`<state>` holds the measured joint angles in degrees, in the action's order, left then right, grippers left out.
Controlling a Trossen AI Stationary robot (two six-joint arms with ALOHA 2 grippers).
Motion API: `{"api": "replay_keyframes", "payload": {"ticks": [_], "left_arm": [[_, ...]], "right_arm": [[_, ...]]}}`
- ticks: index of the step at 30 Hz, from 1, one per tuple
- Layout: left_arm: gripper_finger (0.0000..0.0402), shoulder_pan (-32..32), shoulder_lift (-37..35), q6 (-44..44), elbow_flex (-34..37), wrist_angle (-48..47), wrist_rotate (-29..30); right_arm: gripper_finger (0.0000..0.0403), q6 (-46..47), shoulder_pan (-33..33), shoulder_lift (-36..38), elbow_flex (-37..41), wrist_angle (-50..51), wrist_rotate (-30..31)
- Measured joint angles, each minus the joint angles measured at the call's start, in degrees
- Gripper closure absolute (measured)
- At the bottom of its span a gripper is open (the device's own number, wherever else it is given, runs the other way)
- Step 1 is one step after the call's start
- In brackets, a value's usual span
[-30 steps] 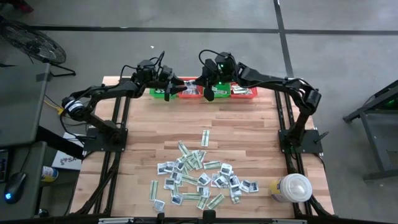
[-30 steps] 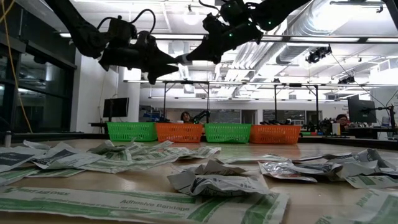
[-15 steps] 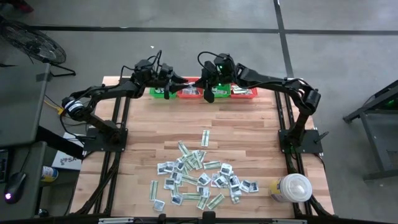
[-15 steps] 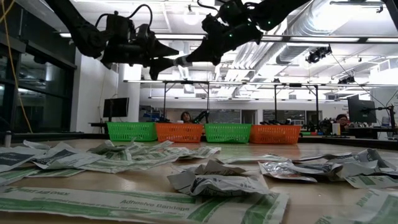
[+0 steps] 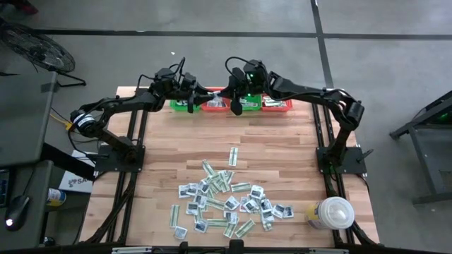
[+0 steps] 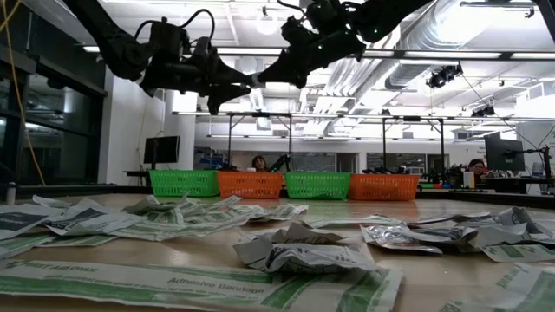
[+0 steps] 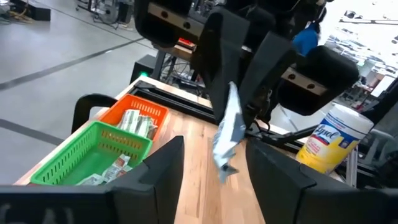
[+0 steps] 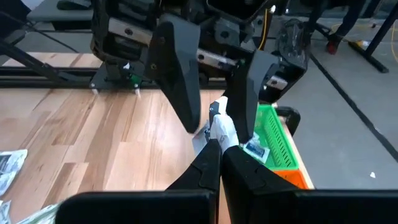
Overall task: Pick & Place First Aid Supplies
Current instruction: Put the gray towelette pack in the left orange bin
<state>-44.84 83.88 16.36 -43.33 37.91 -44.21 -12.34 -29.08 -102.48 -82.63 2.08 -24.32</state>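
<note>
The first aid supplies lie as a heap of small flat packets (image 5: pixel 226 201) on the near half of the table. One pale packet (image 7: pixel 225 134) hangs in the air over the far edge, above the baskets. My right gripper (image 8: pixel 221 150) is shut on it. My left gripper (image 7: pixel 214 144) faces it from the table's left, open. One left finger (image 7: pixel 168 162) stands on each side of the packet's free lower end, with a gap showing on both sides. In the high view the two grippers meet over the orange basket (image 5: pixel 215 106). My right gripper pinches the packet's upper end (image 8: pixel 221 132) between its two fingers. The fingers come from the table's right, slanting a little downward. The packet is lifted clear and hangs below the fingertips, crumpled, between the left gripper's open fingers.
Four baskets stand in a row at the far edge: green (image 6: pixel 183 183), orange (image 6: pixel 251 185), green (image 6: pixel 318 185), orange (image 6: pixel 383 186), with packets inside. A big white round lidded container (image 5: pixel 332 212) stands at the near right corner. Bare wood lies between the baskets and the heap.
Both arms have stayed over the far baskets. In the low view the packet's pale end still shows between the two grippers, as it did a second ago.
</note>
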Motion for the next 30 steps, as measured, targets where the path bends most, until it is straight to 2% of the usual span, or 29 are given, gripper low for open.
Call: {"api": "replay_keyframes", "payload": {"ticks": [3,11,19,22,26,30], "left_arm": [[0.027,0.0,0.0,0.0,0.0,-0.02,0.91],[0.0392,-0.13,0.0,-0.88,0.0,0.0,3.06],[0.0398,-0.13,0.0,-1.53,0.0,0.01,3.46],[0.0399,-0.13,0.0,-1.53,0.0,-0.04,3.46],[0.04,-0.13,0.0,-1.69,0.0,-0.39,4.25],[0.04,-0.15,-0.02,-3.05,-0.02,-2.8,6.77]], "right_arm": [[0.0403,0.31,0.0,0.0,0.0,-0.17,0.01],[0.0403,0.35,-0.04,0.0,0.0,0.18,0.34],[0.0402,2.21,-0.02,0.0,0.0,0.17,1.32],[0.039,3.58,-0.02,0.0,0.0,0.18,1.37],[0.0344,9.16,-0.97,0.0,0.0,0.18,1.27],[0.0277,16.38,-3.01,0.43,-0.02,0.18,0.8]]}}
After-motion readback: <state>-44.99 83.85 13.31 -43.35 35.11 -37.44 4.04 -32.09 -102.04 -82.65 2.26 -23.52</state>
